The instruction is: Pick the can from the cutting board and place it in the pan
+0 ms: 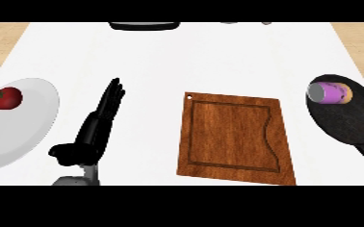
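Nearest me, my left robot hand (99, 125) rested open on the surface (213, 53) beside the bare cutting board (235, 137), while the can (328, 93) already lay in the pan (341, 120); my right robot hand was out of view, so I judged it best kept clear.

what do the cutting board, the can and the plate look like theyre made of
Cutting board: wood, going by its brown grain and carved groove, with a slight sheen.
Can: probably metal, given its grey end, with a purple label.
Plate: plain glossy white, perhaps ceramic; plastic cannot be ruled out.
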Tool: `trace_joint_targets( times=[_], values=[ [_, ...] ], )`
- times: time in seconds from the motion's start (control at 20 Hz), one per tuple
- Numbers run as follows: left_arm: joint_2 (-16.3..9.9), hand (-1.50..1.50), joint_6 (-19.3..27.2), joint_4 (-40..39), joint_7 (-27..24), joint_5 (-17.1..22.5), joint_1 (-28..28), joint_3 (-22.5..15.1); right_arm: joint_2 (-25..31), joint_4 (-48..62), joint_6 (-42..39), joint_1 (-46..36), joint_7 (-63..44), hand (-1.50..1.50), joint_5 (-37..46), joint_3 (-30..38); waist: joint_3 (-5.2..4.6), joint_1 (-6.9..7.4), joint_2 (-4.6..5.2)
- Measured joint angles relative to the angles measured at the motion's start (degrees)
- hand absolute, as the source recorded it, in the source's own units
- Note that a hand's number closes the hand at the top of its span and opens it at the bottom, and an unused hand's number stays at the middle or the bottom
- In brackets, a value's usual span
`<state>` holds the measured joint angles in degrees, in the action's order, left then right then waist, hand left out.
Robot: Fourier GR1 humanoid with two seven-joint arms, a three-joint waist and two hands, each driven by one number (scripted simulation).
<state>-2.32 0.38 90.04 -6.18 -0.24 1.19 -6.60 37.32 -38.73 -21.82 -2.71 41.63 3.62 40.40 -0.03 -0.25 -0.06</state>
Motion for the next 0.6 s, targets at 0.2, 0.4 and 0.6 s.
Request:
trace_joint_targets(
  times=[0.2,0.4,0.6],
  values=[
    [0.0,0.0,-0.4,0.9,0.3,-0.1,-0.8,0.2,-1.1,-4.6,0.7,2.5,-1.7,-1.5,-1.4,-1.0,0.0,0.1,0.01],
    [0.8,0.0,0.1,0.3,0.3,-0.6,-0.2,0.0,-1.4,-5.2,1.7,4.2,-0.1,-1.5,-1.1,-1.9,0.03,0.13,0.04],
    [0.9,0.0,0.1,1.5,0.7,-1.0,-0.7,-0.3,-0.8,-4.8,3.8,3.9,1.3,-1.5,-0.5,-2.4,0.03,0.21,0.04]
  ],
)
